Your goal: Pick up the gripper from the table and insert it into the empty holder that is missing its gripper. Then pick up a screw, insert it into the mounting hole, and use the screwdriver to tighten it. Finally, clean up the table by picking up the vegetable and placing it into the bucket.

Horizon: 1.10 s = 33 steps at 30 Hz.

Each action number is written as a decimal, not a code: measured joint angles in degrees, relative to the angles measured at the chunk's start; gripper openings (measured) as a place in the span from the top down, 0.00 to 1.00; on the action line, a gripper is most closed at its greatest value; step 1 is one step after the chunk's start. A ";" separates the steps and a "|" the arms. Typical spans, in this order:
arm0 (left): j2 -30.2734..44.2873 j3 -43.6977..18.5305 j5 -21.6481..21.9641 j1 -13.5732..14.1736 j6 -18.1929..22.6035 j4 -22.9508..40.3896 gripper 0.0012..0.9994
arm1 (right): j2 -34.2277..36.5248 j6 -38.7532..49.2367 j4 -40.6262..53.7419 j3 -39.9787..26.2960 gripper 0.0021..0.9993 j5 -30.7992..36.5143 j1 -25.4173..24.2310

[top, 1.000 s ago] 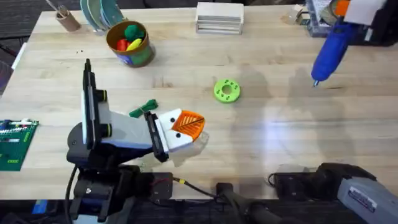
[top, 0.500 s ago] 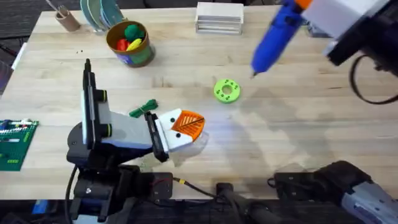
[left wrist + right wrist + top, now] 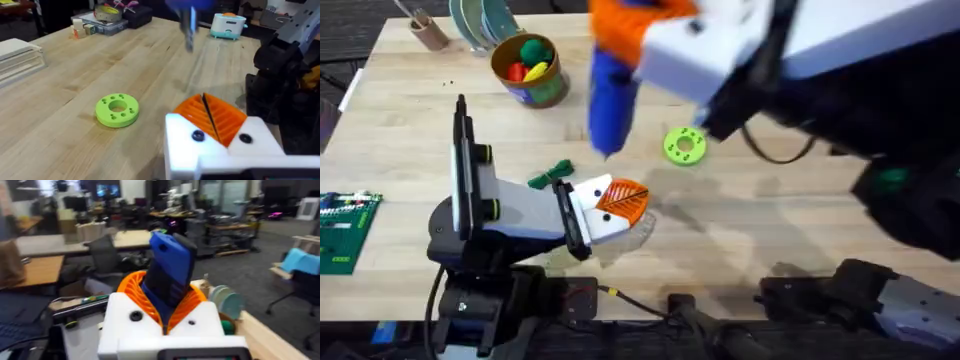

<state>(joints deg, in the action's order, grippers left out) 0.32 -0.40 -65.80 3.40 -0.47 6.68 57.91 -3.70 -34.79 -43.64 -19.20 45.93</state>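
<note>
My right gripper is raised close under the overhead camera and is shut on the blue screwdriver. The screwdriver hangs bit-down, a little beyond my left gripper. In the right wrist view the screwdriver sits between the orange pads. My left gripper is shut and low over the table, its orange pads pressed together, with two dark screw heads in its white blocks. The dark green vegetable lies just left of it. The bucket stands at the back left. The loose gripper and the empty holder are out of view.
A lime-green disc with holes lies mid-table. A white box stack sits at the back. A brown cup with sticks and plates stand at the back left. A green circuit board lies at the left edge.
My right arm has swung from the far right to the left across the table with the screwdriver, rising close under the camera. The left arm has not moved.
</note>
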 joint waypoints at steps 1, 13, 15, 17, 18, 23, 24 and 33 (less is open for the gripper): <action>0.00 0.00 0.02 0.00 0.00 0.00 0.98 | 0.91 -0.02 -0.39 0.00 0.97 -0.08 0.95; 0.00 0.00 0.00 0.00 0.00 0.00 0.98 | 3.01 0.02 -0.85 0.26 0.97 -0.13 4.26; 0.00 0.00 0.00 0.00 -0.01 0.00 0.98 | 3.48 -0.21 -0.96 0.26 0.97 -0.17 4.99; -0.02 -0.02 0.00 0.00 0.00 0.00 0.98 | 4.16 -0.44 -0.93 0.26 0.97 -0.19 5.45; -0.01 0.00 0.00 0.00 -0.01 0.00 0.98 | 4.46 -0.56 -0.90 0.26 0.97 -0.19 5.50; 0.00 0.00 0.00 0.00 0.00 0.00 0.98 | 4.98 -0.55 0.15 0.26 0.97 -0.19 5.53; 0.00 0.00 0.00 0.00 0.00 0.00 0.98 | 4.98 -0.39 0.70 0.26 0.97 -0.18 5.56; 0.00 0.00 0.00 0.00 0.00 0.00 0.98 | 5.05 2.25 1.89 0.26 0.97 -0.17 5.53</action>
<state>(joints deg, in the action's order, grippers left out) 0.32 -0.40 -65.80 3.40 -0.47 6.68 62.96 -1.45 -32.91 -43.38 -19.38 51.46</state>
